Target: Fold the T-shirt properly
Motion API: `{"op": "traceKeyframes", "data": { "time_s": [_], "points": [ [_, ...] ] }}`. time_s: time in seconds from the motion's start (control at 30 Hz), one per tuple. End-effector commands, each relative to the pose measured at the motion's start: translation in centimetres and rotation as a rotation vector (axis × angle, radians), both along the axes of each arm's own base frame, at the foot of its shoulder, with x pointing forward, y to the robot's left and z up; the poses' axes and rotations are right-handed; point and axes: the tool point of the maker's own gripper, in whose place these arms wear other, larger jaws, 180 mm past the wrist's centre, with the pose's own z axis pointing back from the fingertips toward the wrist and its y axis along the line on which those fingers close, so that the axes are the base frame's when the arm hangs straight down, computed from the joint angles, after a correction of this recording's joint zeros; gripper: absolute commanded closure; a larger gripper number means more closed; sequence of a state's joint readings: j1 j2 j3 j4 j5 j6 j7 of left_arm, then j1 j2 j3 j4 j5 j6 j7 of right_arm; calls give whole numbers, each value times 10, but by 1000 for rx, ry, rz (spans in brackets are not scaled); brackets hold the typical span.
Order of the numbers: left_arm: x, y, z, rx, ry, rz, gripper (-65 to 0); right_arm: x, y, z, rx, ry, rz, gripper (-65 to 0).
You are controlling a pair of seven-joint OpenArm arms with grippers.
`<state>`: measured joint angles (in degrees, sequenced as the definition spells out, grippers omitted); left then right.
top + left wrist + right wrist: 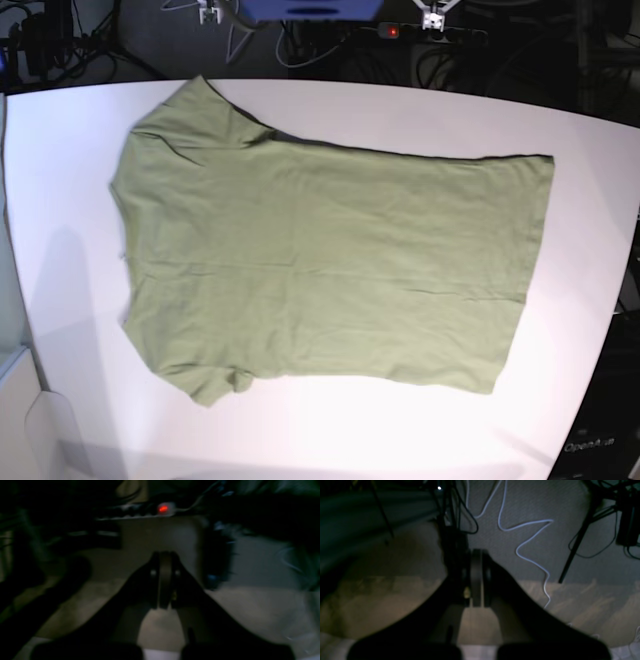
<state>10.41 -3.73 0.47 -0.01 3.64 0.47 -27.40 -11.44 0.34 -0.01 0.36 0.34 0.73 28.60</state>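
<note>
Both tools clenched on nothing, left tool [165, 580] and right tool [477, 578] hanging off the counter [60, 300] over dim floor and cables. T-shirt [330, 265] spread flat mid-counter, collar toward 9 o'clock, hem toward 3. Risk ahead: snagging only the top layer, dragging wrinkles into a crooked fold.

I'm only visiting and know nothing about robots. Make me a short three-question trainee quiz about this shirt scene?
1. True or false: the T-shirt is already folded in half.
2. What does it lie on: A) white table B) floor C) chair?
3. In the wrist views, the left hand and right hand look how?

Key: 1 false, it lies spread flat. 2 A. 3 Both shut, holding nothing, with floor and cables beyond them.
</note>
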Motion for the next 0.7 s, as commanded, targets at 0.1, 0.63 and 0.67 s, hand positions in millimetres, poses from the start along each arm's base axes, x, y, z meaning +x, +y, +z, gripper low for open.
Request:
{"op": "traceKeyframes", "data": {
  "time_s": [0.1, 0.63, 0.67],
  "points": [
    [-5, 17, 11, 18, -88, -11, 0, -19, -4, 16, -23, -108, 13, 0],
    [-58, 30, 94, 11, -482, -84, 0, -77, -11, 112, -61, -520, 28, 0],
    [-59, 30, 99, 9, -506, -88, 0, -77, -11, 113, -61, -524, 29, 0]
  ]
}}
